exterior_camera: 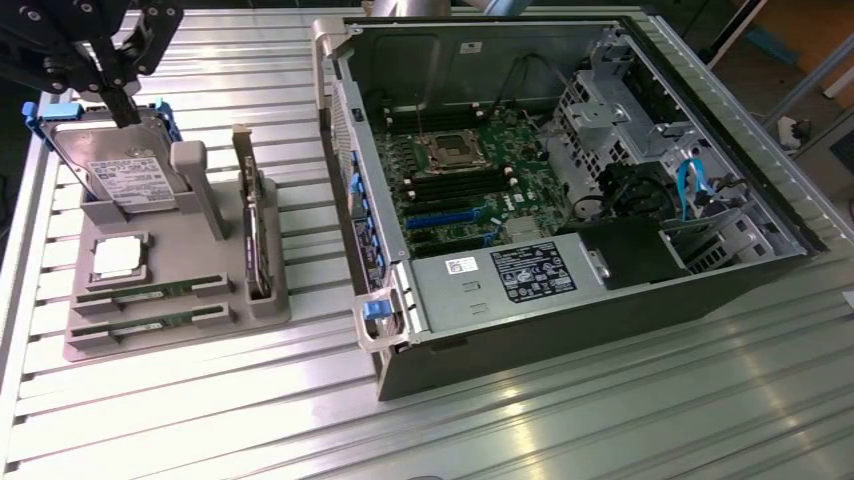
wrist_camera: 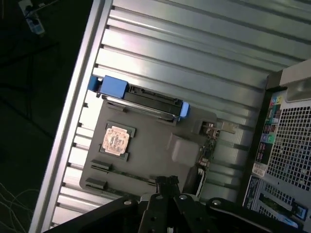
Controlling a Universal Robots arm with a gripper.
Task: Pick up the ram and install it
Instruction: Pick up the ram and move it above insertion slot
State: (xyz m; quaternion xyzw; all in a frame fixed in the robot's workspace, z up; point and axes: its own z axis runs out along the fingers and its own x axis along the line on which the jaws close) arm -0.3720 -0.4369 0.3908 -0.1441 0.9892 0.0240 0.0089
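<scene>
Gripper [exterior_camera: 120, 108] is shut, fingers pressed together with nothing seen between them. It hangs high over the middle of the grey fixture [exterior_camera: 174, 250], on the near side of the hard drive [exterior_camera: 127, 175] that stands upright in its cradle. That's near the tabletop's [exterior_camera: 561, 400] far corner on the exterior view's left. The ram [exterior_camera: 147, 292] lies at the near end of the same fixture, seated flat in a slot. A second ram stick [exterior_camera: 140, 325] sits just beside it, parallel, closest to the fixture's near edge. Can't tell which of the two is the target. So the ram is well below the tool and only a short way toward the fixture's near edge. The ram's long axis runs along the fixture's near short edge, roughly from the exterior view's left to its right. That is crosswise to the expansion card [exterior_camera: 254, 230] standing on edge along the fixture's side. The open computer case [exterior_camera: 387, 370] sits on the exterior view's right of the fixture, with its motherboard [exterior_camera: 467, 190] exposed. In the wrist view the gripper [wrist_camera: 167, 183] points down at the fixture [wrist_camera: 146, 145], with the hard drive [wrist_camera: 141, 99] at the far side. Judgement: nothing picked yet, ram untouched.
</scene>
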